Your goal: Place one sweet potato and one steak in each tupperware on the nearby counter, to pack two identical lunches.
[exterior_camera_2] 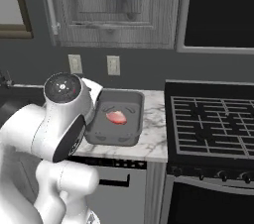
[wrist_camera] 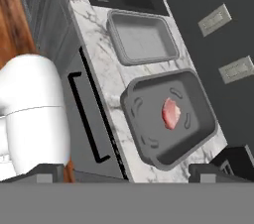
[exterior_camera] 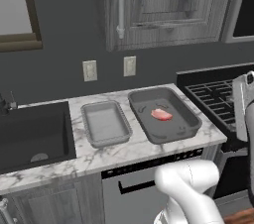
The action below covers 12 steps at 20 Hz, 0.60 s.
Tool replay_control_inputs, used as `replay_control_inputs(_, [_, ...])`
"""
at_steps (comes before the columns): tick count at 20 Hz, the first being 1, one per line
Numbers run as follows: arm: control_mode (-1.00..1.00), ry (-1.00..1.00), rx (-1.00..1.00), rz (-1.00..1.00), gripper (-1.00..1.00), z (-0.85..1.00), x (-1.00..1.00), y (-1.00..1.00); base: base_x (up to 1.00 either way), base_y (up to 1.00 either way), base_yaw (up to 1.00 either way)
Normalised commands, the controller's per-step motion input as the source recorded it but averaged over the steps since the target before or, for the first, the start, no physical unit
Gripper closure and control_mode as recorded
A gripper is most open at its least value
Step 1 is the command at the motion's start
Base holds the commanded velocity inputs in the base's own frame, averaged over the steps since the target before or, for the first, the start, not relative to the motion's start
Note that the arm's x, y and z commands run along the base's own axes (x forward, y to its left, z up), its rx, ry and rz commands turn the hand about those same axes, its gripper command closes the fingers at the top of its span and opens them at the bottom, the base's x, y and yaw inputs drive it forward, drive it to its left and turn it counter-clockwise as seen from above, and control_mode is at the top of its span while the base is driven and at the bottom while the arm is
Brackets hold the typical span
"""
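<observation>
The tool [wrist_camera: 126, 171], its two dark tips spread wide and holding nothing, hangs high above the white marble table [wrist_camera: 106, 64]. One flat red marbled steak [wrist_camera: 171, 113] lies in the darker grey rectangular tupperware tray [wrist_camera: 149, 146] near the stove. The lighter grey tray [wrist_camera: 119, 44] beside it, toward the sink, holds nothing. By my judgement one piece of four is packed; both sweet potatoes and a second steak remain.

- white arm [exterior_camera_2: 59, 129] folded up high, elbow joint raised at the near left of the right base view
- hand [wrist_camera: 126, 171] wide open, nothing held, dark fingertips [wrist_camera: 47, 171] well apart, pointing down
</observation>
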Motion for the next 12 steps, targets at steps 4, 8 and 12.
replay_control_inputs(4, [-1.0, 0.03, -0.01, 0.05, -1.0, 0.92, -0.4, 0.0, 0.0, 0.0, 0.0])
replay_control_inputs(8, [1.0, 0.03, -0.01, 0.02, -1.0, 0.06, 0.0, 0.0, -0.02, -0.01, 0.08])
replay_control_inputs(12, [1.0, 0.0, 0.0, 0.0, -1.0, 0.0, 0.0, 0.0, -0.69, -0.13, 0.08])
